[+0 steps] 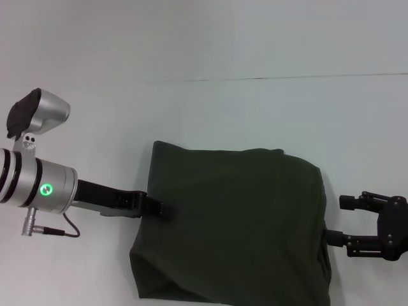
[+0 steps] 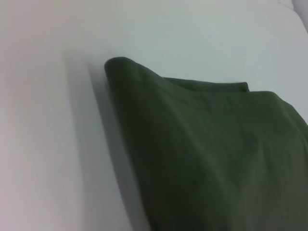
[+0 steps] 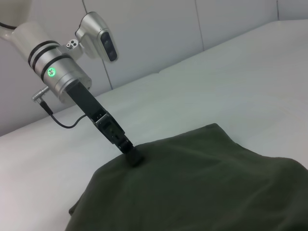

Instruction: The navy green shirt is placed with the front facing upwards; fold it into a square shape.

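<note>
The shirt (image 1: 236,223) is being flanked — left gripper (image 1: 164,209) touching one side edge, right gripper (image 1: 331,239) opposite — left finger state can't be told, right fingers open.

The navy green shirt (image 1: 233,223) lies folded on the table (image 1: 204,115), toward its near edge. Left gripper (image 1: 164,209) touches the shirt's left edge; right gripper (image 1: 331,239) meets its right edge. Bare table behind and to both sides.

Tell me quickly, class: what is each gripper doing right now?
Left gripper: at the left edge of the navy green shirt, finger state can't be told.
Right gripper: at the shirt's right edge; fingers open.
</note>
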Robot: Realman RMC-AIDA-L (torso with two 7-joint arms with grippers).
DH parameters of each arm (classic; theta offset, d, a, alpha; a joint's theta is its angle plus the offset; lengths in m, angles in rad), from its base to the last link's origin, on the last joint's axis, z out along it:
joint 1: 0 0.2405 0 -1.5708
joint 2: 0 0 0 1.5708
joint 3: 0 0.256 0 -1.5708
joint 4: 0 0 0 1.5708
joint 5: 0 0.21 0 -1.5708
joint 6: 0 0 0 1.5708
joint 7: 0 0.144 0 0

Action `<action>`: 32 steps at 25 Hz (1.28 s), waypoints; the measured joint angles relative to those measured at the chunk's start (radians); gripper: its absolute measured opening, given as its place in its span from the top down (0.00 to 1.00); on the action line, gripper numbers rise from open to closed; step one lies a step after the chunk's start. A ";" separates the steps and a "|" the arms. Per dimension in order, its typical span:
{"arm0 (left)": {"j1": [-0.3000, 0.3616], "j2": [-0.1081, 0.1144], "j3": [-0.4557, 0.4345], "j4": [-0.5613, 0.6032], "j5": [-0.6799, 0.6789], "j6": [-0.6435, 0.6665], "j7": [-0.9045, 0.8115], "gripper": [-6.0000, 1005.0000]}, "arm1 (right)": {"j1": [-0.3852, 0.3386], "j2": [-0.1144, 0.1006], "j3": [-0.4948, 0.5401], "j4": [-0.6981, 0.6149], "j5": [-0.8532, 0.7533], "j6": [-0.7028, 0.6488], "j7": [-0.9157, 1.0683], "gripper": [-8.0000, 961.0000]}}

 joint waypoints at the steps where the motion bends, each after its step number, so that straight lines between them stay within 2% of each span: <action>1: 0.000 0.000 0.000 0.000 0.000 -0.001 0.000 0.49 | 0.001 0.000 0.000 0.000 0.000 0.000 0.001 0.04; 7: 0.000 0.000 -0.010 0.008 -0.006 -0.020 0.001 0.73 | 0.004 -0.002 0.001 0.000 0.000 -0.001 0.002 0.04; 12: -0.002 0.000 -0.020 0.011 -0.018 -0.066 -0.007 0.88 | 0.007 -0.003 0.001 0.000 0.003 -0.001 0.003 0.04; 19: -0.009 0.001 -0.021 0.011 -0.027 -0.155 -0.024 0.92 | 0.015 -0.005 0.004 -0.002 0.005 0.002 0.003 0.04; 23: -0.004 0.006 -0.057 0.013 -0.029 -0.175 -0.026 0.92 | 0.016 -0.005 0.005 -0.002 0.006 0.004 0.005 0.04; 27: 0.024 0.014 -0.103 0.024 -0.030 -0.164 -0.026 0.92 | 0.018 -0.005 0.015 -0.002 0.006 0.004 0.005 0.04; 32: 0.076 0.019 -0.179 0.061 -0.030 -0.082 -0.027 0.92 | 0.026 -0.005 0.017 -0.002 0.006 0.005 0.006 0.04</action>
